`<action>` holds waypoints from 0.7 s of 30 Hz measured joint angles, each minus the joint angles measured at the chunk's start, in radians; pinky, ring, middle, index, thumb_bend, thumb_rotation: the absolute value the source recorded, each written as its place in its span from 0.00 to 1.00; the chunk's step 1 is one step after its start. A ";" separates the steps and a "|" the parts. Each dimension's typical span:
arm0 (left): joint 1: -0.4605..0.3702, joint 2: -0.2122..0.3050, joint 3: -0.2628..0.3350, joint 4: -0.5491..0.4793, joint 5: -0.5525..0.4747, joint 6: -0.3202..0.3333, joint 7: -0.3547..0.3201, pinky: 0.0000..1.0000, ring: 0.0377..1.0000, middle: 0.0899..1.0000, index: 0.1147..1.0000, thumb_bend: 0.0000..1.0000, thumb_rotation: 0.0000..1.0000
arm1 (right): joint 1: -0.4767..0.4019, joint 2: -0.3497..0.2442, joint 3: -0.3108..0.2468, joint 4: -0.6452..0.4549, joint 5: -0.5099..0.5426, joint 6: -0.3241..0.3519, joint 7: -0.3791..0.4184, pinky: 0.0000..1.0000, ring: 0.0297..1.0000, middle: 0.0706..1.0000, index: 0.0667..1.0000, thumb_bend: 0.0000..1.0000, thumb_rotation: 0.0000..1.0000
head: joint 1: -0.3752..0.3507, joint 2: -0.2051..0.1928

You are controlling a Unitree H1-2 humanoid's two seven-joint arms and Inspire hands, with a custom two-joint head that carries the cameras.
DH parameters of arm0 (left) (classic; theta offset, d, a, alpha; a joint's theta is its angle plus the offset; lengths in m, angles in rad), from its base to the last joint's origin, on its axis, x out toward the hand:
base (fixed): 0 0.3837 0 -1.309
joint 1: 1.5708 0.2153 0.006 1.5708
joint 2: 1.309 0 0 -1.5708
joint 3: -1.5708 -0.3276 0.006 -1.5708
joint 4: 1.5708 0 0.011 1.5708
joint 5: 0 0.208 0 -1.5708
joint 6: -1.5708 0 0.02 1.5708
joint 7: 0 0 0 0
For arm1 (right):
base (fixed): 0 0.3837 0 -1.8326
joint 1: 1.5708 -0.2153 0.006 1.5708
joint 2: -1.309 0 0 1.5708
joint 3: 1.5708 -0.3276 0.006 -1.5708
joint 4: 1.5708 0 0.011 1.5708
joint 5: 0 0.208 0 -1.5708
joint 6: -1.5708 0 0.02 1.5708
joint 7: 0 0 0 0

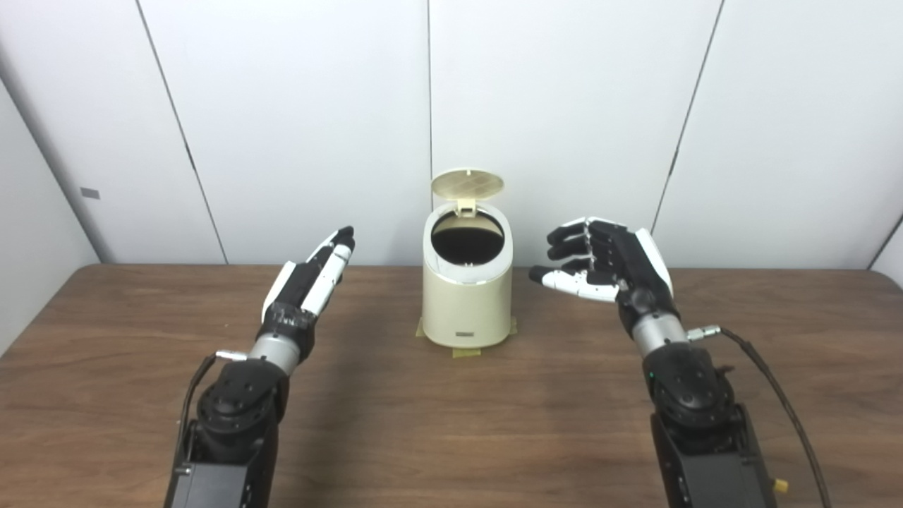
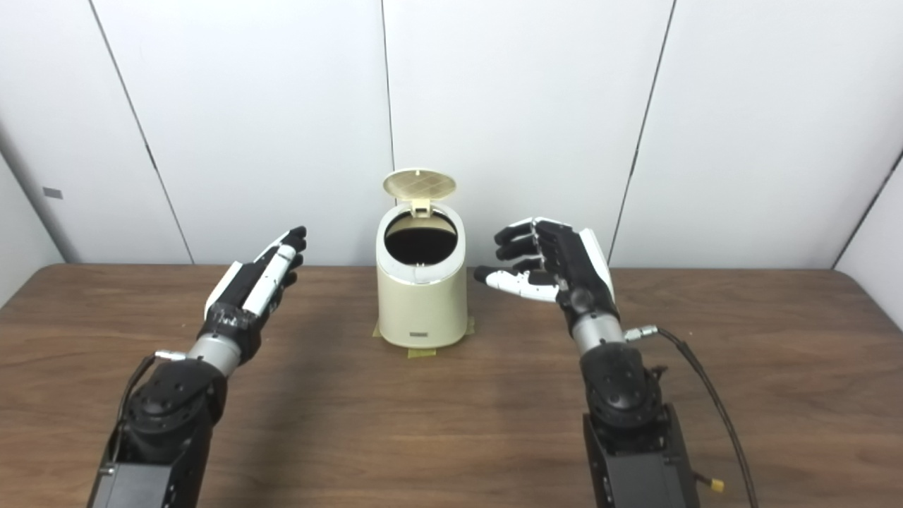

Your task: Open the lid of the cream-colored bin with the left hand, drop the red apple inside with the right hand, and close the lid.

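While lid [image 1: 467, 183] stands upright over taped-down cream-colored bin [image 1: 467, 303], flanking with left hand [image 1: 310, 279] flat, right hand [image 1: 607, 264] spread, both empty, apple unseen.

- I see the cream bin [image 2: 422, 296] between my hands, its lid [image 2: 419, 183] standing open.
- My left hand [image 2: 257, 279] reaches flat, fingers together.
- My right hand [image 2: 554, 264] is empty, fingers spread toward the bin.
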 measured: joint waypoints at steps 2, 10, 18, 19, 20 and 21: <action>-0.030 0.003 0.000 0.013 -0.005 0.001 -0.001 0.99 0.97 0.95 0.95 0.45 0.85 | 0.040 0.001 -0.021 -0.001 0.041 -0.002 -0.001 0.72 0.83 0.86 0.86 0.38 0.49 | 0.000 -0.002; -0.147 0.024 -0.028 0.129 -0.010 0.001 -0.031 0.99 0.95 0.92 0.94 0.44 0.88 | 0.164 0.001 -0.061 -0.023 0.123 -0.096 -0.039 0.88 0.89 0.88 0.84 0.45 0.63 | -0.008 -0.008; -0.268 0.031 -0.078 0.200 -0.007 0.000 -0.059 0.98 0.95 0.93 0.94 0.47 0.88 | 0.271 -0.048 0.027 -0.017 0.050 -0.173 -0.040 0.90 0.94 0.93 0.90 0.53 0.97 | -0.009 -0.008; -0.277 0.031 -0.083 0.208 -0.007 -0.001 -0.062 0.97 0.95 0.93 0.94 0.47 0.88 | 0.279 -0.047 0.027 -0.013 0.050 -0.174 -0.043 0.92 0.94 0.93 0.91 0.56 0.98 | -0.009 -0.008; -0.286 0.031 -0.091 0.215 -0.005 -0.001 -0.066 0.97 0.95 0.93 0.94 0.46 0.89 | 0.285 -0.046 0.026 -0.008 0.054 -0.176 -0.045 0.94 0.95 0.94 0.92 0.58 0.99 | -0.011 -0.009; -0.293 0.031 -0.098 0.217 -0.003 -0.001 -0.073 0.96 0.94 0.93 0.94 0.45 0.90 | 0.290 -0.045 0.024 0.003 0.062 -0.182 -0.046 0.95 0.96 0.95 0.94 0.60 1.00 | -0.012 -0.009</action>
